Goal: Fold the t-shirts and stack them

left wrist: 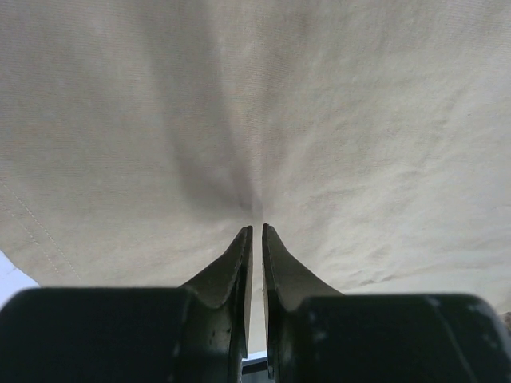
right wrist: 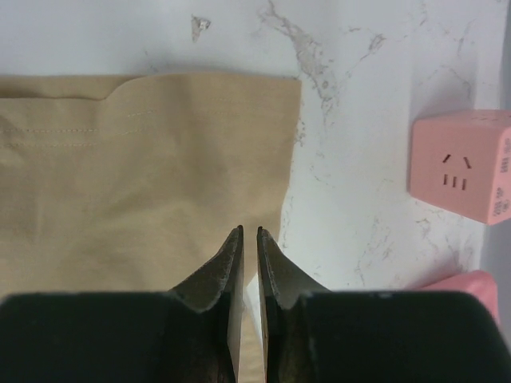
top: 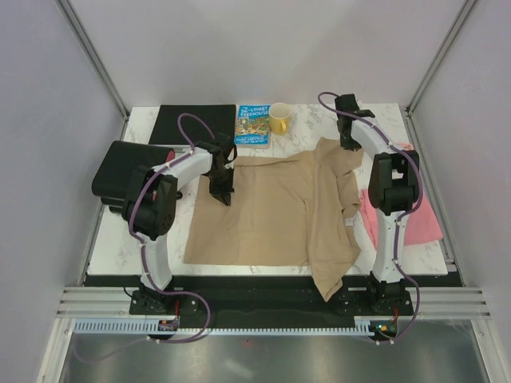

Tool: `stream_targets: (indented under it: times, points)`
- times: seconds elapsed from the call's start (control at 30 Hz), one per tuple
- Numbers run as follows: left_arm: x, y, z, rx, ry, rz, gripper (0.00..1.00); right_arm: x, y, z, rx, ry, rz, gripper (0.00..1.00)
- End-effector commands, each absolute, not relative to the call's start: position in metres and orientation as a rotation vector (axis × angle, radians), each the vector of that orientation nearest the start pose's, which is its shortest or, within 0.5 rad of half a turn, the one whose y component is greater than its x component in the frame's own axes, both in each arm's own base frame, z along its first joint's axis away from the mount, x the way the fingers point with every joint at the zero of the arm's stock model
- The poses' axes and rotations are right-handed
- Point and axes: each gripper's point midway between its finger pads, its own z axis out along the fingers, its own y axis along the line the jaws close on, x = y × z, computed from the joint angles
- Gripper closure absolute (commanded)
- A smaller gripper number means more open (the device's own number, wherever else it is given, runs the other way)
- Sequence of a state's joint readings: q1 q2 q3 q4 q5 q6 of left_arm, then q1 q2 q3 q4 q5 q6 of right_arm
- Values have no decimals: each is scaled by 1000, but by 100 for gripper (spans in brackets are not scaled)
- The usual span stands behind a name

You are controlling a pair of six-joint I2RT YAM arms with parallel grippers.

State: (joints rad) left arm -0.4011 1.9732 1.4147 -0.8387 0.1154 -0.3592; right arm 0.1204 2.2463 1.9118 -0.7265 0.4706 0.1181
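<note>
Okay, my left gripper (left wrist: 257, 227) tips meet a pucker in the tan t-shirt (top: 255, 215), can't tell if pinching. Right gripper (right wrist: 248, 230) slightly parted, empty, over its sleeve edge.

The left pincer (left wrist: 257, 227) and right pincer (right wrist: 249, 229) both point downward, jaws parted by a narrow slit.

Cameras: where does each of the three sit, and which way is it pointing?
Top: fixed high behind the robot, looking down on the table; left arm, right arm and bases show.
Left wrist: on the left arm, looking past its fingers onto the tan shirt.
Right wrist: on the right arm, past its fingers at the shirt's edge, table and a pink block.
Shared: all three see the tan shirt.
</note>
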Motion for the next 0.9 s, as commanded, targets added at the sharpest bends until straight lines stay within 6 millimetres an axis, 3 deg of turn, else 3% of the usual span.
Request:
stream_targets:
  times: [0.0,0.07,0.17,0.23,0.27,0.47,0.7,0.87]
  points:
    - [319,-180,30,106,3032,-292,85,521,0,52,153,2591,-448,81]
    - [317,-180,24,108,3050,-293,86,522,1,41,149,2616,-442,81]
    - [314,-180,16,111,3082,-294,98,524,5,26,137,2656,-427,89]
    - [313,-182,14,113,3091,-299,98,528,8,24,136,2665,-408,100]
    - [313,-182,13,111,3097,-306,98,528,9,15,132,2683,-413,100]
    - [308,-179,7,124,3123,-286,98,545,13,6,144,2668,-381,100]
    - [302,-171,2,136,3153,-223,98,570,18,11,162,2614,-349,100]
    - [304,-167,2,111,3157,-189,98,574,14,8,168,2609,-355,100]
